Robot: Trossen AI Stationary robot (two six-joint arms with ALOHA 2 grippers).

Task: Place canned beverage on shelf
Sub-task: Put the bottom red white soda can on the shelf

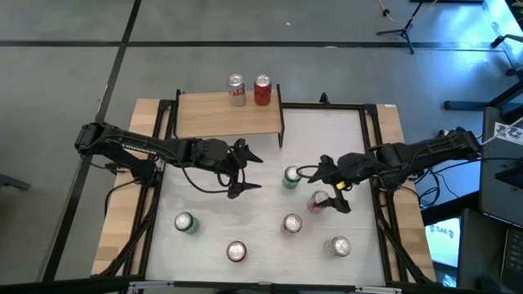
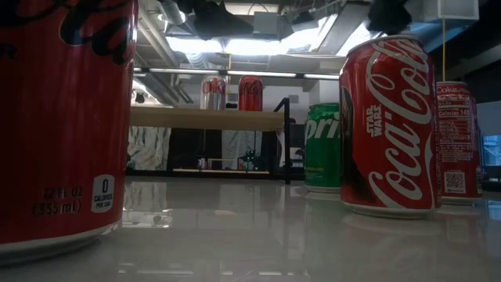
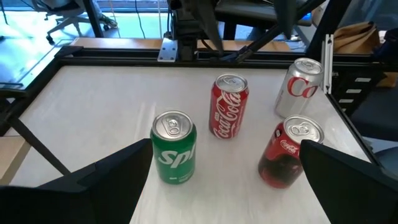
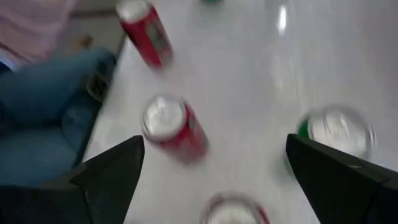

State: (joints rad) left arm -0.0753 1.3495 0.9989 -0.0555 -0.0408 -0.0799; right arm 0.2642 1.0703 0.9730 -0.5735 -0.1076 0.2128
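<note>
- Light-wood shelf (image 1: 227, 118) already carries two cans.
- We judge we're reaching: right gripper (image 1: 331, 186), fingers spread and empty, hovers with a red Coca-Cola can (image 1: 317, 202) just beside them.
- Next: straddle it, close.
- Left gripper (image 1: 243, 170) waits, spread.

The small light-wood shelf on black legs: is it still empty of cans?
No: in the high view the light-wood shelf already carries two cans at its far edge, a silver can and a red can.
</note>
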